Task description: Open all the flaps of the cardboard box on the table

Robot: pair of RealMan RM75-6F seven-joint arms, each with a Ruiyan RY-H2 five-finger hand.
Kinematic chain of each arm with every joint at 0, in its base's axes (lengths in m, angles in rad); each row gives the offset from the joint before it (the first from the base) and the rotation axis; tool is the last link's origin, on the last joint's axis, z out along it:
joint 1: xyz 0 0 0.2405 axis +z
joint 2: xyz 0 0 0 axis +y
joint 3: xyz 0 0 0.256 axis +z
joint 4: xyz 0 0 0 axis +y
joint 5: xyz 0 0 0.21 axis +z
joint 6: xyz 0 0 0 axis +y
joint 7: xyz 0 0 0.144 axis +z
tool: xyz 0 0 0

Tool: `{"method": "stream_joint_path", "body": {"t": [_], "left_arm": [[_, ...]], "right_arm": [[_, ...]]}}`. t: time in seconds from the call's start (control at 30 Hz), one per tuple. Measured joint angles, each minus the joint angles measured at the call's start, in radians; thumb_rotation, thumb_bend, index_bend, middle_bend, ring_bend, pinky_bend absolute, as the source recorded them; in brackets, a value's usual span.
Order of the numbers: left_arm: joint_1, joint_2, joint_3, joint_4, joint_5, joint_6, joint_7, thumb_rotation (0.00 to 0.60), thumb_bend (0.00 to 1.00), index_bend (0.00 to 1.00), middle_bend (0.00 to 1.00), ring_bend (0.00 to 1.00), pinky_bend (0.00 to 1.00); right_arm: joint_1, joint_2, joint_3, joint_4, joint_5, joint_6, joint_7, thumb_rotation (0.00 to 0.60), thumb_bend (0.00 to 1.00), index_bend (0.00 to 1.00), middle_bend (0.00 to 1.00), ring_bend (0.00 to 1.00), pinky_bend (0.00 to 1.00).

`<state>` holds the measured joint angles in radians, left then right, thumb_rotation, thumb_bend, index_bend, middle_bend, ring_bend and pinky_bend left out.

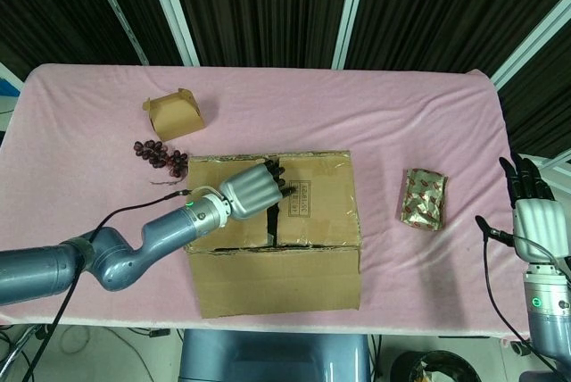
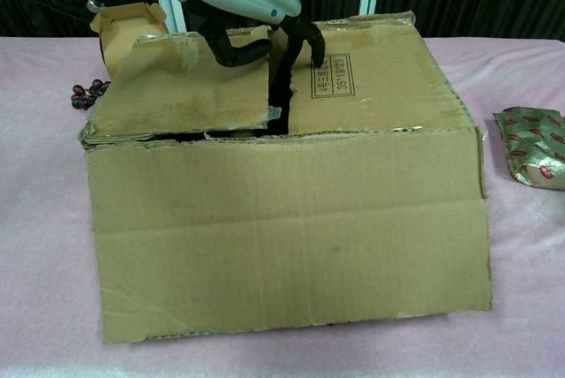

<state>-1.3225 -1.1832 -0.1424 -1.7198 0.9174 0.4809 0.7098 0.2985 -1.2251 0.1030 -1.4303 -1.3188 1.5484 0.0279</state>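
The cardboard box (image 1: 272,275) stands in the middle of the pink table, its front wall (image 2: 291,228) filling the chest view. Its two top flaps, left (image 1: 210,177) and right (image 1: 323,208), lie nearly flat with a dark gap between them. My left hand (image 1: 252,189) is over the box top, its dark fingers (image 2: 300,38) curled down into that gap and touching both flap edges; I see no grip on either flap. Far to the right, my right hand (image 1: 533,208) is held level, fingers apart, holding nothing.
A small open carton (image 1: 174,112) and a bunch of dark grapes (image 1: 161,153) lie behind and left of the box. A red and gold foil packet (image 1: 425,198) lies on the cloth between the box and my right hand.
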Motion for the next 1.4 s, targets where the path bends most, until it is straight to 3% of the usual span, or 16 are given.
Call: {"method": "stream_joint_path", "body": {"t": [0.2, 0.37, 0.57, 0.9, 1.4], "left_arm": [[-0.049, -0.047, 0.04, 0.009, -0.051, 0.048, 0.025, 0.6, 0.86, 0.23, 0.35, 0.24, 0.28], [-0.075, -0.056, 0.06, 0.007, -0.076, 0.077, 0.038, 0.6, 0.98, 0.3, 0.48, 0.35, 0.39], [-0.103, -0.048, 0.084, -0.004, -0.104, 0.094, 0.049, 0.6, 1.0, 0.39, 0.59, 0.44, 0.47], [-0.151, -0.022, 0.134, -0.032, -0.162, 0.106, 0.064, 0.6, 1.0, 0.42, 0.63, 0.47, 0.49], [-0.19, 0.105, 0.128, -0.146, -0.186, 0.156, 0.046, 0.6, 1.0, 0.44, 0.65, 0.49, 0.5]], "right_arm": [[-0.008, 0.001, 0.014, -0.003, -0.005, -0.006, 0.004, 0.583, 0.26, 0.0, 0.0, 0.0, 0.24], [-0.012, 0.0, 0.02, -0.003, -0.01, -0.013, 0.004, 0.585, 0.26, 0.0, 0.0, 0.0, 0.24], [-0.018, -0.003, 0.029, -0.002, -0.017, -0.022, 0.002, 0.591, 0.26, 0.0, 0.0, 0.0, 0.23], [-0.027, -0.004, 0.045, -0.004, -0.022, -0.033, 0.006, 0.597, 0.26, 0.0, 0.0, 0.0, 0.24], [-0.038, -0.007, 0.064, -0.004, -0.029, -0.041, 0.014, 0.6, 0.26, 0.0, 0.0, 0.0, 0.23]]}}
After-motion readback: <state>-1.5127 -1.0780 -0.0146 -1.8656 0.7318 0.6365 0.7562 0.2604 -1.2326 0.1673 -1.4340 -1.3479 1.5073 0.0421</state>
